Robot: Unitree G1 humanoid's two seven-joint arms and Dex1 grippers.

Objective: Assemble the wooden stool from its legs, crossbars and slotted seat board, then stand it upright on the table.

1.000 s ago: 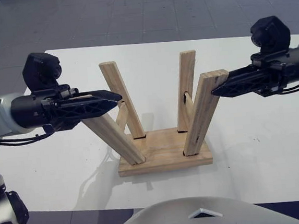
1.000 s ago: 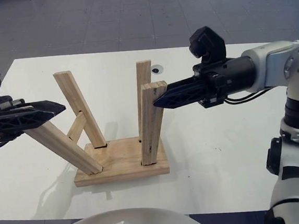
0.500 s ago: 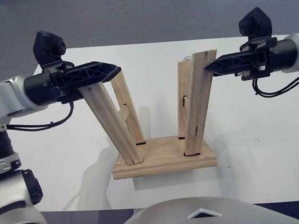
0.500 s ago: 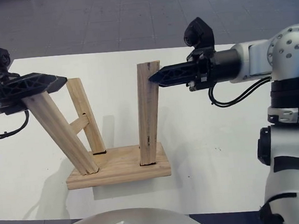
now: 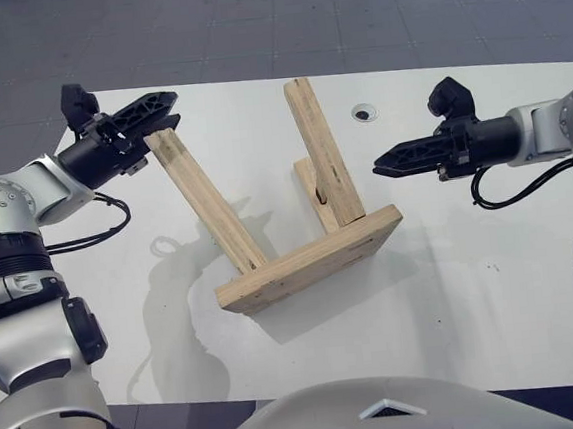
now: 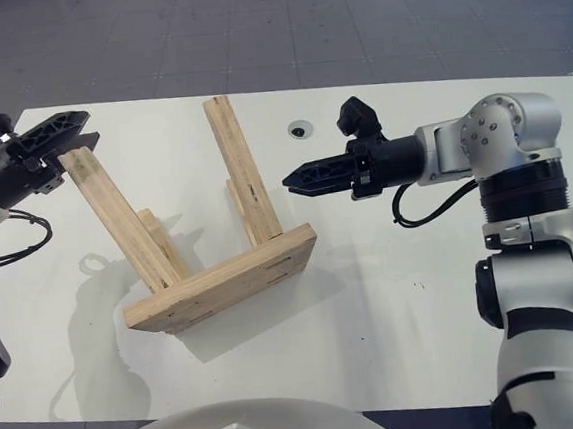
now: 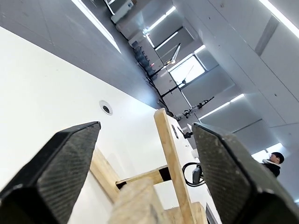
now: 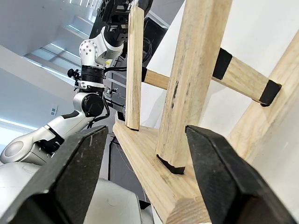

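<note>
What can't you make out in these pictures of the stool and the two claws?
- Whether the left gripper touches the leg it straddles: the left wrist view's edge cuts the leg end off.
- The stool's lower legs: the upper legs hide most of them in the head views.

Stool [image 5: 291, 209] at mid table [image 5: 495, 307], on its side: seat board [image 5: 311, 263] toward the robot, legs pointing away. Board on edge, left end nearer the robot, right end farther. Left leg [image 5: 205, 202] slants away and left; right leg [image 5: 323, 151] is behind and to its right. Crossbar [image 8: 238, 74] spans between legs. Left gripper [image 5: 157, 113] at the left leg's far end, fingers apart on either side of it. Right gripper [image 5: 379, 166] right of the right leg, apart from it, fingers spread. Table hole [image 5: 363, 113] behind, between right leg and right gripper.
</note>
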